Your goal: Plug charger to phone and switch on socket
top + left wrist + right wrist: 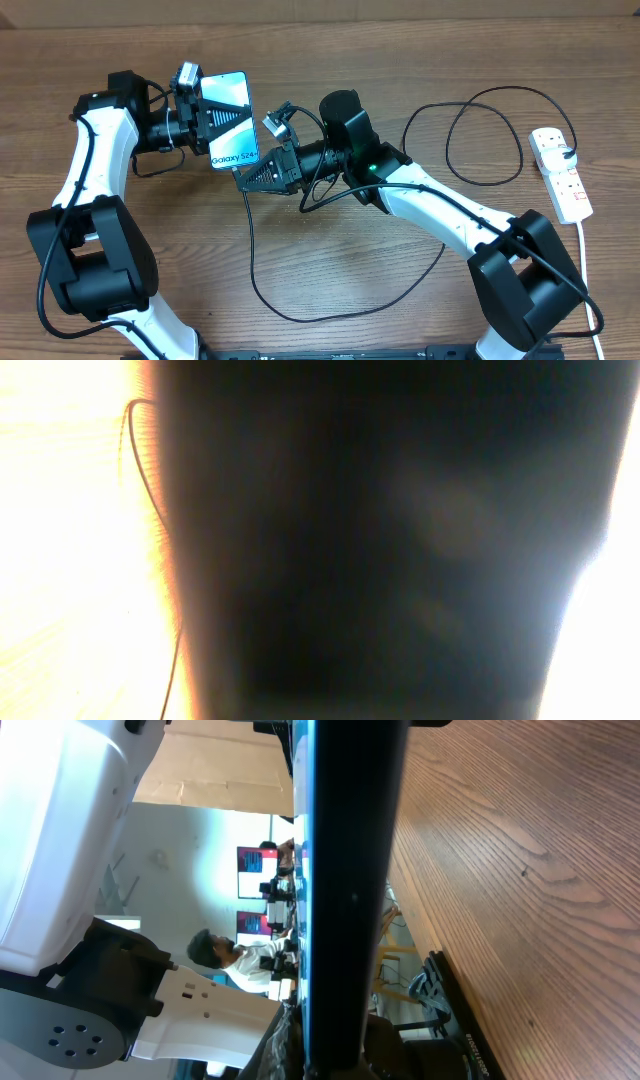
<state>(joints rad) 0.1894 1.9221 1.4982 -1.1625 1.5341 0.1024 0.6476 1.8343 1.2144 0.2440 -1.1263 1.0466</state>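
Slim black-edged, blue-screened smartphone [228,92] is clamped aloft in the closed left gripper [222,125]. Closed right gripper [252,175] apparently pinches the thin black charger cable [250,260] at its lower edge. Insertion stage: align connector with port. White power strip [562,185] is unswitched.

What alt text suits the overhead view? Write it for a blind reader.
The left arm's jaws hold a blue-screened phone over a wooden table, and the right arm's jaws sit shut at its lower end. A thin black cable loops from there to a white power strip at the right edge.
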